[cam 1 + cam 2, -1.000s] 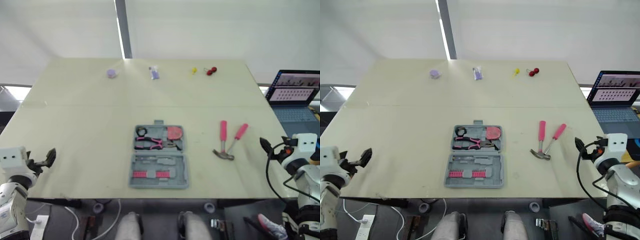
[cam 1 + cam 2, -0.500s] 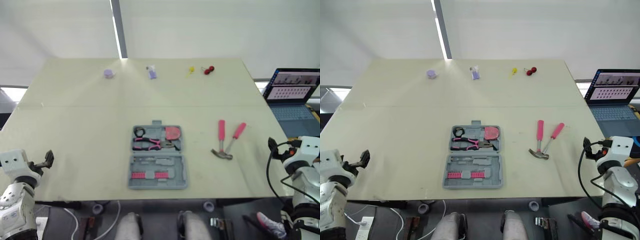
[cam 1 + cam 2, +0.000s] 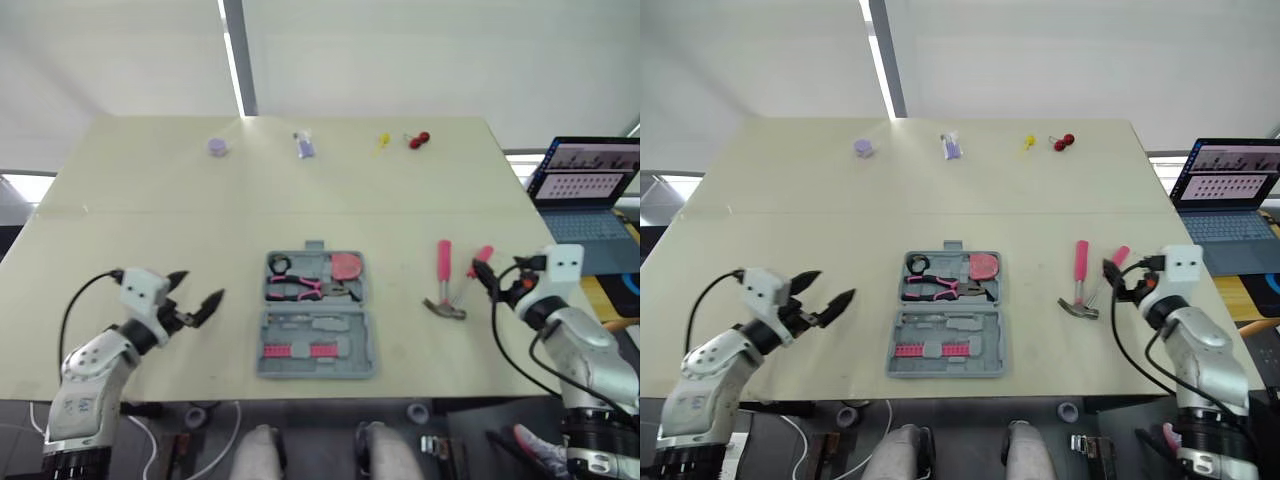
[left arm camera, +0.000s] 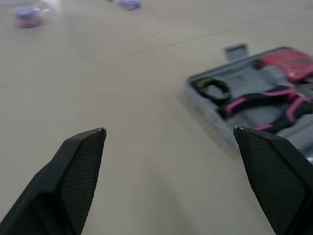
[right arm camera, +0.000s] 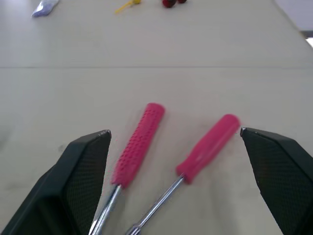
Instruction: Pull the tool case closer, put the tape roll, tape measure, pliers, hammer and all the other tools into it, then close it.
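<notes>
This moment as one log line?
left gripper open, beside tool case | right gripper open, at hammer and screwdriver | tool case open

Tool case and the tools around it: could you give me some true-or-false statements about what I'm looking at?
1. The tool case lies open on the table. True.
2. The hammer is inside the case. False: it lies on the table beside a screwdriver, to the right of the case.
3. The left hand is open and holds nothing. True.
4. The right hand grips the screwdriver. False: it is open, near the two pink handles.
5. The pliers sit in the case. True.
</notes>
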Available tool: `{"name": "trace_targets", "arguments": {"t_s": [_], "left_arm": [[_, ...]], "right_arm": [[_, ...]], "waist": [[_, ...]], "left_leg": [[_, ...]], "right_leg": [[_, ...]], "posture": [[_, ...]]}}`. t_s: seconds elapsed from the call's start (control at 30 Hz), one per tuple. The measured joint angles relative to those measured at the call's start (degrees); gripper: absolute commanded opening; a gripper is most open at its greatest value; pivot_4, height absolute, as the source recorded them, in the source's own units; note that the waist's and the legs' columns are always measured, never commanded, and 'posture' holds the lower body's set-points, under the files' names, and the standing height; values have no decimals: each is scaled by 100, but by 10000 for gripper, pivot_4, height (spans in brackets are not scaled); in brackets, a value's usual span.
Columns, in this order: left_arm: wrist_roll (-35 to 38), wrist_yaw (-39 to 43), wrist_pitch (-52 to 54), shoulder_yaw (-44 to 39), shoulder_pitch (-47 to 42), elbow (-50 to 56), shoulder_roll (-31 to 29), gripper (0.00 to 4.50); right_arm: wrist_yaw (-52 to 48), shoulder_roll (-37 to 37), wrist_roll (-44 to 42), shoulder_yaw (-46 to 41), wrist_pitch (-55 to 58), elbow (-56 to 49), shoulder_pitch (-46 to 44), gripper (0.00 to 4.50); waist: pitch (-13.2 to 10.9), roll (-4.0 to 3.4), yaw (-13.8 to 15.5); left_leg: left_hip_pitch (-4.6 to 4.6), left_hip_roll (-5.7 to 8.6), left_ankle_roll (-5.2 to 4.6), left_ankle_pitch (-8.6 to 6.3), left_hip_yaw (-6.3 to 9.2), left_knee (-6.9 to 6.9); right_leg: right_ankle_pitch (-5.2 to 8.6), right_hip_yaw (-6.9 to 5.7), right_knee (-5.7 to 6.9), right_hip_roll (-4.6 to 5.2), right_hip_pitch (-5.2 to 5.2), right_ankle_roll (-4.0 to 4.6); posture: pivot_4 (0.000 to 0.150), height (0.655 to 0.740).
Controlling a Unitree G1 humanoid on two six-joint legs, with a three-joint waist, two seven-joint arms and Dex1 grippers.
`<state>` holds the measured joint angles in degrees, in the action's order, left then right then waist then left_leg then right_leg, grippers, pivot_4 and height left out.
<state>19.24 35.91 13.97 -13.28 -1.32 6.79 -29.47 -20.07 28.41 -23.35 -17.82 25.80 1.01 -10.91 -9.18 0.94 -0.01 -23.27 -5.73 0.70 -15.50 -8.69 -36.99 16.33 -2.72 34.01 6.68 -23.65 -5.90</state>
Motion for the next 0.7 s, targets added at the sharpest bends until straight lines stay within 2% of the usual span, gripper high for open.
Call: {"name": "trace_targets", "arguments": {"t_s": [0.1, 0.37, 0.53, 0.7], "left_arm": [[-9, 497, 19, 618, -457, 82, -52, 45000], [-242, 1274, -188, 1869, -1467, 137, 83, 45000], [-479, 1450, -424, 2350, -1663, 105, 255, 45000], [-602, 1465, -526, 2493, -1773, 5, 380, 45000]], "right_arm": [[490, -230, 16, 209, 835, -570, -4, 22118], [1407, -801, 106, 463, 2336, -1479, -50, 22118], [1738, -1113, 269, 618, 2681, -1510, -57, 22118], [1903, -1282, 433, 628, 2739, -1488, -162, 22118]], "waist": [[-2, -2, -1], [-2, -2, -14], [-2, -3, -11], [-2, -3, -11]], "left_leg": [[-4, 2, 0, 0, -3, -2], [-6, 4, -4, 2, -5, -2], [-9, 7, -8, 3, -4, -6], [-10, 6, -13, 6, 0, -6]], "right_leg": [[0, 2, -1, 0, -3, 0], [-1, 0, -4, -10, -2, -2], [-2, -1, -5, -9, -2, -4], [-3, -3, -4, -11, -2, -6]], "posture": [[1500, 7400], [1500, 7400], [1500, 7400], [1500, 7400]]}}
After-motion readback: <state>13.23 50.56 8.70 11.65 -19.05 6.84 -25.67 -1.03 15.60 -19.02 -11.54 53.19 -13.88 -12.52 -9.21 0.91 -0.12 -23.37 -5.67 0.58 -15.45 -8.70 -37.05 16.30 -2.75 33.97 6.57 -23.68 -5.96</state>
